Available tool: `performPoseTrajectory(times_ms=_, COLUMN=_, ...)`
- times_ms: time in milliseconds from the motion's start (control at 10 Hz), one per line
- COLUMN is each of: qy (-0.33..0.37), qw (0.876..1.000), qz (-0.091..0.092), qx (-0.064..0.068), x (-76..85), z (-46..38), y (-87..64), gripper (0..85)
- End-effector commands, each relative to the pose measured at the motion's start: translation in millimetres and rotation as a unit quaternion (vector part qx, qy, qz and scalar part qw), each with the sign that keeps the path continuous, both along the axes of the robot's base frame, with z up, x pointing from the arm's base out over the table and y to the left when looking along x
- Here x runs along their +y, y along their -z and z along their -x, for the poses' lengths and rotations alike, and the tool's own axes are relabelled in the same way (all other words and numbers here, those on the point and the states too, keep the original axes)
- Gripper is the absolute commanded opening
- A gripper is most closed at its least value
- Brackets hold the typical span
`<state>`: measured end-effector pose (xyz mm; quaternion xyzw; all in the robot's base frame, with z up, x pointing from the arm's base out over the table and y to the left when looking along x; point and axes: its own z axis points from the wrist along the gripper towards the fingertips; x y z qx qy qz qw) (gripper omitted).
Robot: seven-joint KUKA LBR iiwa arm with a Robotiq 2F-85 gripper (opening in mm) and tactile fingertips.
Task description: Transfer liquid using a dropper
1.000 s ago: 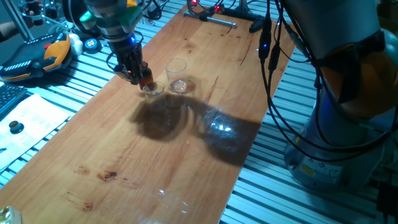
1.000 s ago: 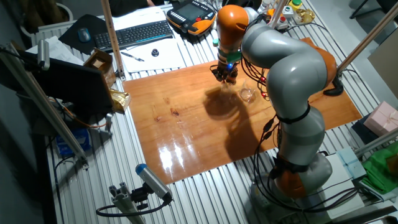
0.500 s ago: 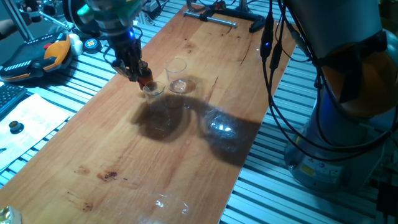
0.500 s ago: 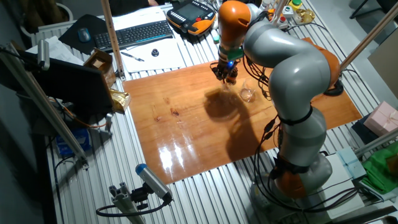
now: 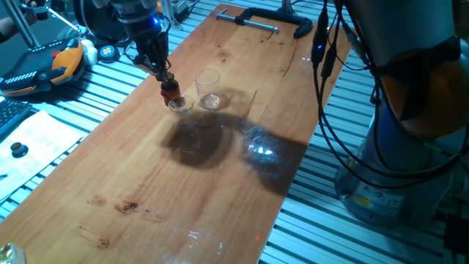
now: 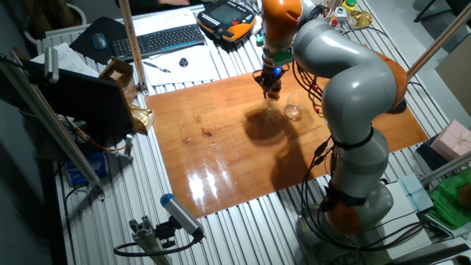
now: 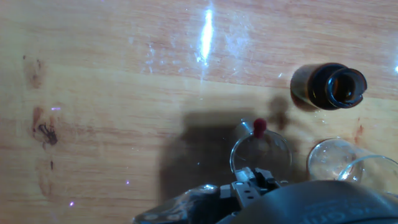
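Note:
My gripper (image 5: 165, 79) hangs just above a small clear glass cup (image 5: 179, 105) near the board's left edge. It is shut on nothing, and the dropper (image 5: 171, 89) rests in the cup. In the hand view the fingertips of the gripper (image 7: 252, 179) sit at the bottom edge, and the dropper's red end (image 7: 259, 127) shows over the far rim of the cup (image 7: 261, 155). A second, taller clear glass (image 5: 209, 88) stands just right of the cup and also shows in the hand view (image 7: 339, 165). In the other fixed view the gripper (image 6: 273, 90) is small.
An open brown amber bottle (image 7: 329, 86) stands close beyond the two glasses. The wooden board (image 5: 220, 176) lies on a slatted metal table. A black clamp (image 5: 275, 16) sits at the board's far end. An orange pendant (image 5: 44, 66) lies off the left edge.
My gripper has risen and shifted slightly back-left, away from the small cup. The dropper's red end has stayed at the cup. The glasses have not moved.

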<state>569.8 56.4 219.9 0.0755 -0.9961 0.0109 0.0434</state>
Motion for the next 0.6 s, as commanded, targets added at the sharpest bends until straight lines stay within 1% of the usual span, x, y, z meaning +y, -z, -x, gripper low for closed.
performPoseTrajectory(times_ms=0, qy=-0.001, qw=1.000, qz=-0.004, qx=0.004, x=0.3, z=0.1, y=0.1, gripper=0.7)
performPoseTrajectory(times_ms=100, qy=-0.006, qw=1.000, qz=-0.012, qx=0.013, x=0.6, z=0.2, y=0.0, gripper=0.7)
performPoseTrajectory(times_ms=200, qy=-0.007, qw=1.000, qz=-0.016, qx=0.014, x=0.7, z=0.1, y=0.1, gripper=0.7)
performPoseTrajectory(times_ms=400, qy=-0.005, qw=1.000, qz=-0.013, qx=0.004, x=0.9, z=0.0, y=0.6, gripper=0.7)
performPoseTrajectory(times_ms=500, qy=-0.004, qw=1.000, qz=-0.016, qx=0.007, x=1.0, z=0.1, y=0.9, gripper=0.7)
